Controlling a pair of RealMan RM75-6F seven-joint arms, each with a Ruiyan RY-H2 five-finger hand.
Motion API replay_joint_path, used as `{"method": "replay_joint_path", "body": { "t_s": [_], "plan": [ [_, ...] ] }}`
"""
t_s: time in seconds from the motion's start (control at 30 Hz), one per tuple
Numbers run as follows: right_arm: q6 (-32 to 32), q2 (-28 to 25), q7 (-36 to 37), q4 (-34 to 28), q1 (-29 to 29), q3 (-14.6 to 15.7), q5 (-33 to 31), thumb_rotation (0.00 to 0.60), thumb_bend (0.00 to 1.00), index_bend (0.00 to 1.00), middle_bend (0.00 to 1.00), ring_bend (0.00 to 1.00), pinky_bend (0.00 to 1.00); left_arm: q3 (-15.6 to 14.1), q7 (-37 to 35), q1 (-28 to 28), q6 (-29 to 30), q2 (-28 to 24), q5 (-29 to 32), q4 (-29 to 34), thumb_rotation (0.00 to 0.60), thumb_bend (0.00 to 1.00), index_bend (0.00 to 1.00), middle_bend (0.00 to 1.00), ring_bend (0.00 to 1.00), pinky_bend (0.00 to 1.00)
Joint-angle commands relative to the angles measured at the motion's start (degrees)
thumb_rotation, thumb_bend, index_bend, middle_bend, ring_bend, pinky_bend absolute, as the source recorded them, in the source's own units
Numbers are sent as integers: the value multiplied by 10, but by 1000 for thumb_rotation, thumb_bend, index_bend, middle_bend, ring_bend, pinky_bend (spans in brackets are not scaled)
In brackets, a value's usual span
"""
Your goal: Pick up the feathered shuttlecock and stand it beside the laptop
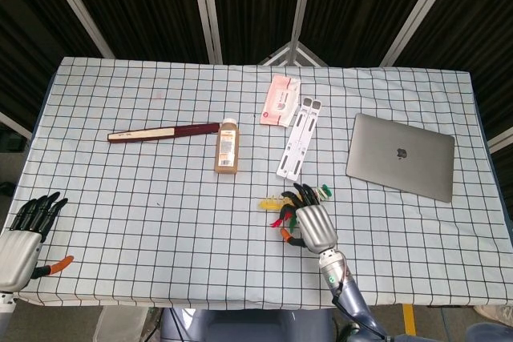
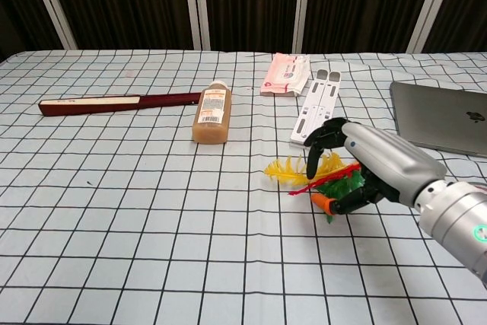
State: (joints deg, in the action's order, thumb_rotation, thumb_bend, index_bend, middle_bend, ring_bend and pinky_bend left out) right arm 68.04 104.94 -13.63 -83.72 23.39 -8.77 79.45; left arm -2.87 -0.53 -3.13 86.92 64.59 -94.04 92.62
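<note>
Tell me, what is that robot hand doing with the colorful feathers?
The robot's right hand is over the feathered shuttlecock, which lies flat on the checked tablecloth. Its fingers curl around the feathers, but it has not lifted the toy, and a firm hold cannot be confirmed. The closed laptop sits farther right, where the shuttlecock should end up standing. The left hand rests at the table's near left corner, holding nothing.

Lab rig, checkered table [image 1: 120,198], dark curtains [image 2: 243,1]
</note>
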Motion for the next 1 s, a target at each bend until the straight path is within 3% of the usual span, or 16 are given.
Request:
{"method": "replay_joint_path", "body": {
  "t_s": [0.03,0.4,0.67,1.0],
  "plan": [
    [-1,8,0,3,4,-2,-3,600,383,530,240,0,0,0,0,0,-1,0,1,0,600,0,0,0,0,0],
    [3,27,-3,16,9,2,-9,600,414,550,248,0,0,0,-1,-1,-2,0,2,1,600,0,0,0,0,0],
    [3,35,-3,21,13,-6,-19,600,552,587,253,0,0,0,-2,-1,-2,-1,3,3,600,0,0,0,0,0],
    [18,2,-9,-21,10,-3,-8,600,561,598,253,0,0,0,0,-1,-5,-2,4,5,600,0,0,0,0,0]
  ]
}}
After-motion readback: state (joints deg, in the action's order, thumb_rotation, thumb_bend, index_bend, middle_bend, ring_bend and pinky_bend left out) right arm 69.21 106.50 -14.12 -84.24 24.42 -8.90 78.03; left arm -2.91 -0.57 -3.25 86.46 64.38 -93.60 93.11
